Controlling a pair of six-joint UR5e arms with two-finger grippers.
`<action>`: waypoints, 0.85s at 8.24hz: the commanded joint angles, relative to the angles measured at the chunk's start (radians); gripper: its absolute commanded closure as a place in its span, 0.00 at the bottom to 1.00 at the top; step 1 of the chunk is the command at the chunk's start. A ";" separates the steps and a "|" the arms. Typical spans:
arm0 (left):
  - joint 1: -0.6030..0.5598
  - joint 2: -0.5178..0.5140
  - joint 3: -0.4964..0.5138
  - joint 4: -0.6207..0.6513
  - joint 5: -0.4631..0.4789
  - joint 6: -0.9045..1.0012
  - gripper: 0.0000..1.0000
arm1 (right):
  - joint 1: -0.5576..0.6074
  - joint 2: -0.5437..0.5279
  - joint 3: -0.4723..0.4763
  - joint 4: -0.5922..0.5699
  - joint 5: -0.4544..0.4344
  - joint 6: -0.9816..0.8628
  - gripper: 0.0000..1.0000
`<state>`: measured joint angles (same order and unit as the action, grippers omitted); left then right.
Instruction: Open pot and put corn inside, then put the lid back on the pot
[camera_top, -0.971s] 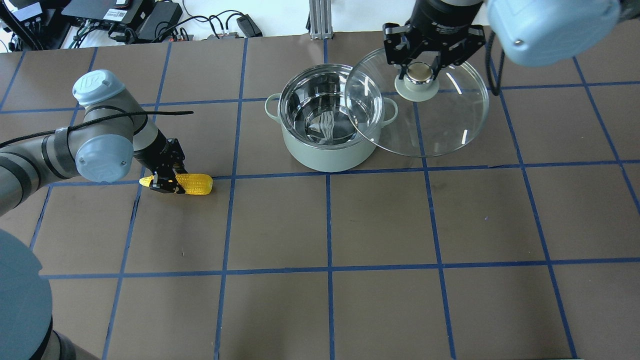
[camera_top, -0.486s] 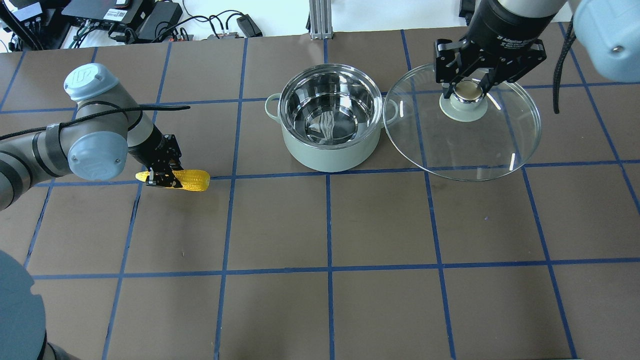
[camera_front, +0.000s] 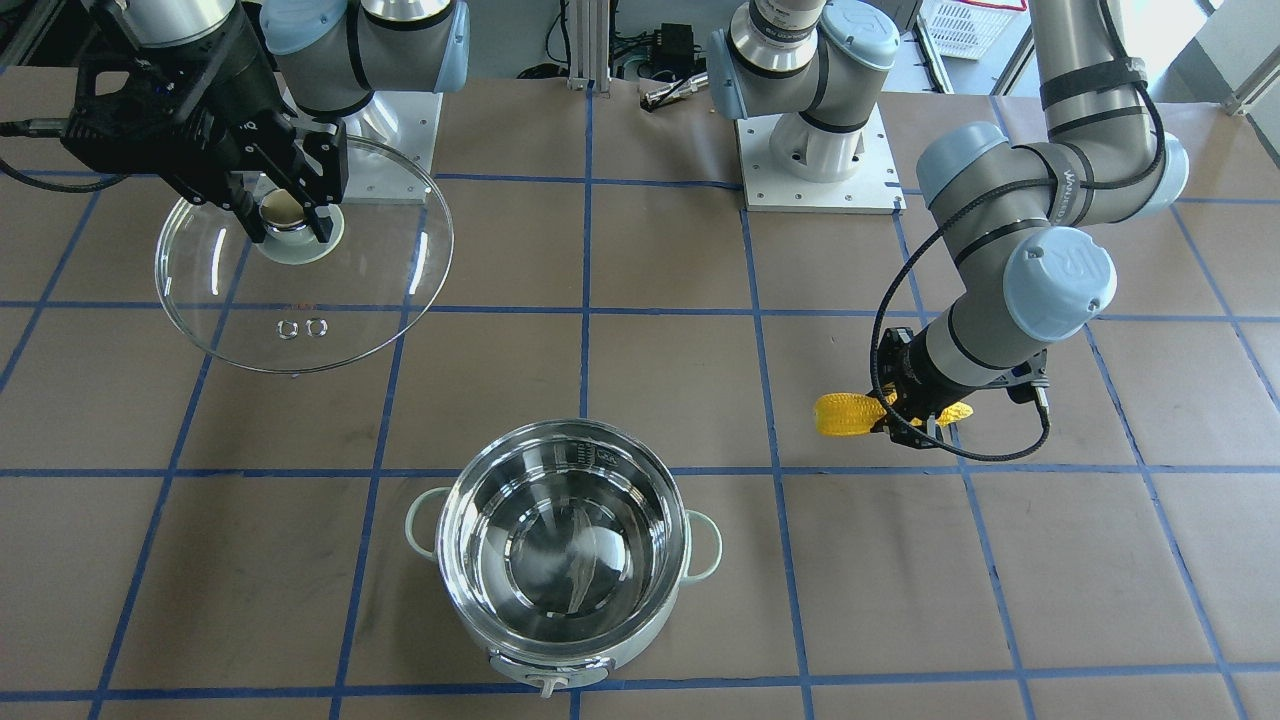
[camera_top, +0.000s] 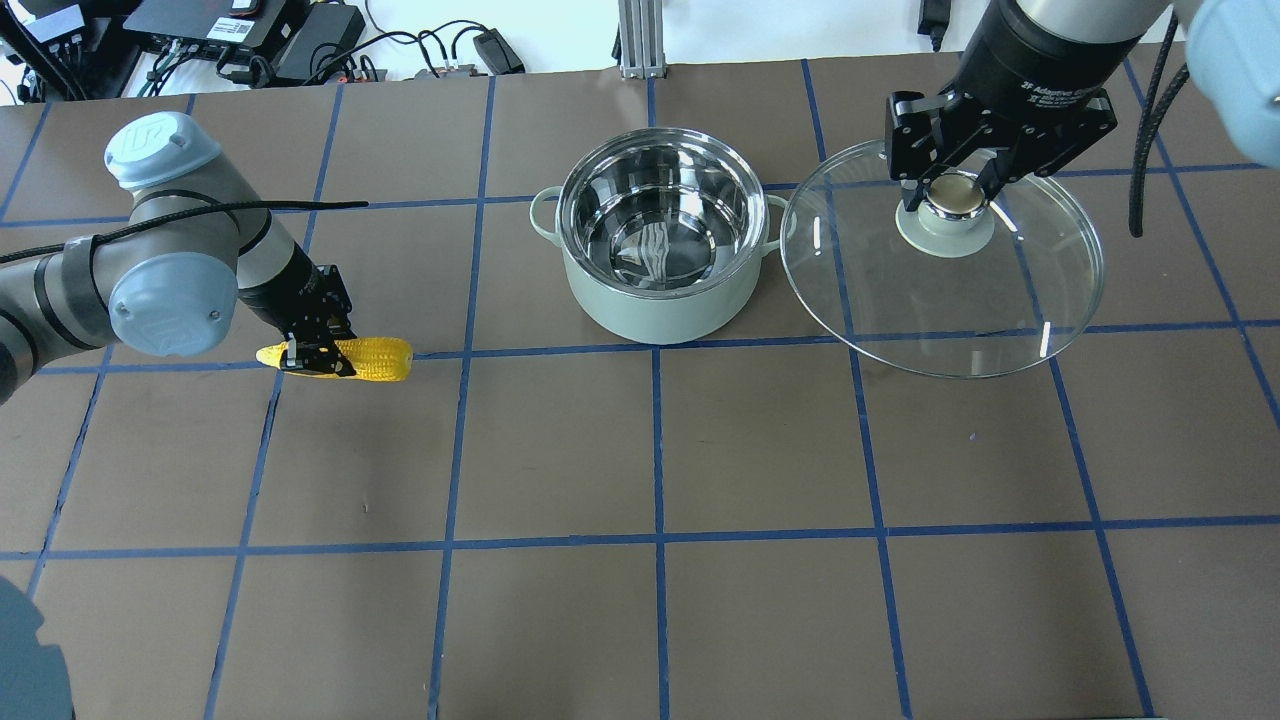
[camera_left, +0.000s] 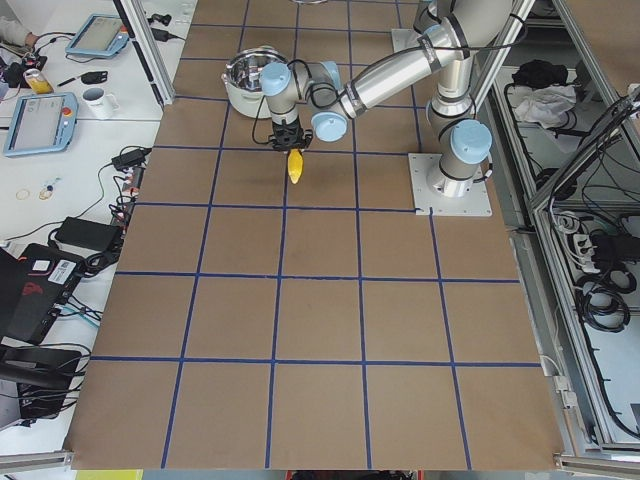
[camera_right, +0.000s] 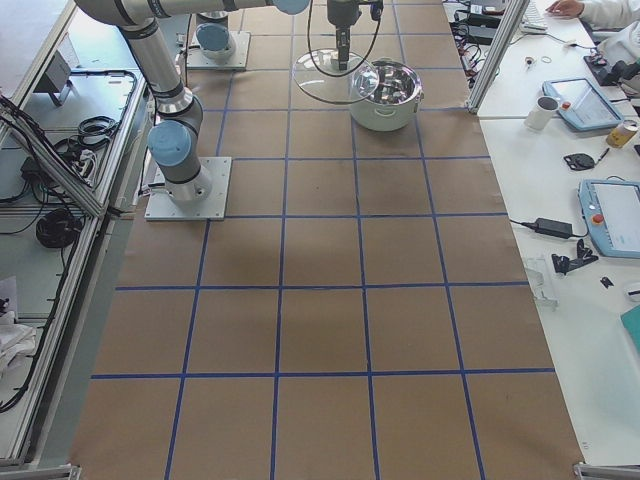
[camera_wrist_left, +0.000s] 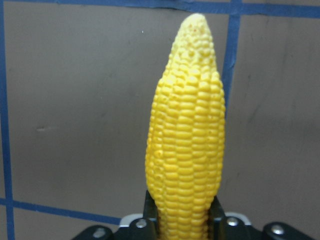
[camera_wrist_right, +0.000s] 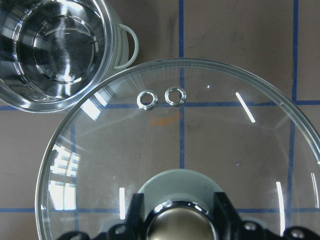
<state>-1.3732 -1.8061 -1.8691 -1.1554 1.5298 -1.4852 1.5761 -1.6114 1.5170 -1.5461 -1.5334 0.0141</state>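
The pale mint-green pot (camera_top: 655, 300) stands open at the table's middle back, its steel inside empty; it also shows in the front view (camera_front: 565, 560) and the right wrist view (camera_wrist_right: 55, 50). My right gripper (camera_top: 955, 195) is shut on the beige knob of the clear glass lid (camera_top: 900, 290) and holds it in the air to the right of the pot, clear of the rim. The lid also shows in the front view (camera_front: 330, 290). My left gripper (camera_top: 312, 355) is shut on the yellow corn (camera_top: 375, 360), low over the table left of the pot. The corn fills the left wrist view (camera_wrist_left: 187, 150).
Brown paper with blue tape lines covers the table (camera_top: 660, 450). Cables and power units (camera_top: 250, 30) lie beyond the far edge. The arm bases (camera_front: 815, 150) stand on the robot's side.
My right gripper has carried the lid to the right, from partly over the pot to fully beside it. My left arm has risen a little with the corn.
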 joint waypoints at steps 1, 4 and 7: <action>-0.148 0.014 0.097 -0.010 -0.081 -0.276 1.00 | 0.001 -0.001 0.000 -0.003 0.001 -0.003 0.76; -0.211 -0.030 0.336 -0.129 -0.186 -0.397 1.00 | 0.001 -0.001 0.000 -0.005 0.001 -0.005 0.76; -0.324 -0.128 0.494 -0.155 -0.204 -0.563 1.00 | 0.001 -0.001 0.000 -0.008 0.002 -0.005 0.76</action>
<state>-1.6154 -1.8724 -1.4709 -1.3030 1.3322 -1.9369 1.5775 -1.6118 1.5171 -1.5521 -1.5323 0.0098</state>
